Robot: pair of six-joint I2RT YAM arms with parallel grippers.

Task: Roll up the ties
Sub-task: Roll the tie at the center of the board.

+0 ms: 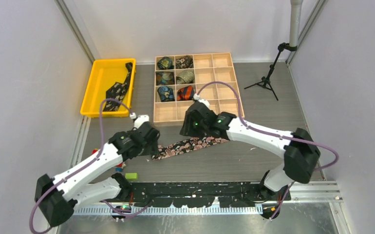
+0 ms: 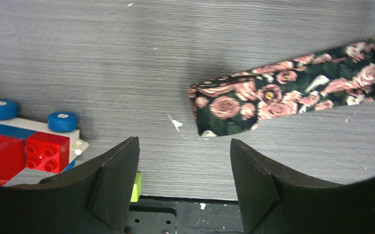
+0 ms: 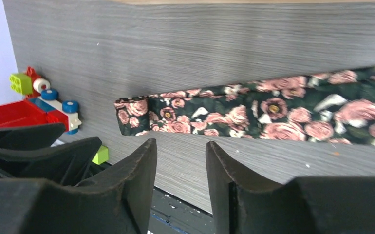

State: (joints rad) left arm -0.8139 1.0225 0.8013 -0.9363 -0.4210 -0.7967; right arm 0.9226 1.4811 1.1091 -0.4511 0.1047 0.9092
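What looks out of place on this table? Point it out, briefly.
Toy bricks sit on the table near its left front edge and have nothing to do with ties. The floral tie lies flat and unrolled, with only its narrow end folded over.

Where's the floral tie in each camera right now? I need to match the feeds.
Top external: the floral tie lies flat at picture centre, slanting up to the right.
Left wrist: the tie runs from centre to the right edge.
Right wrist: the tie crosses the middle, folded end at left.
Shared landmark: toy bricks, left of the tie's end.
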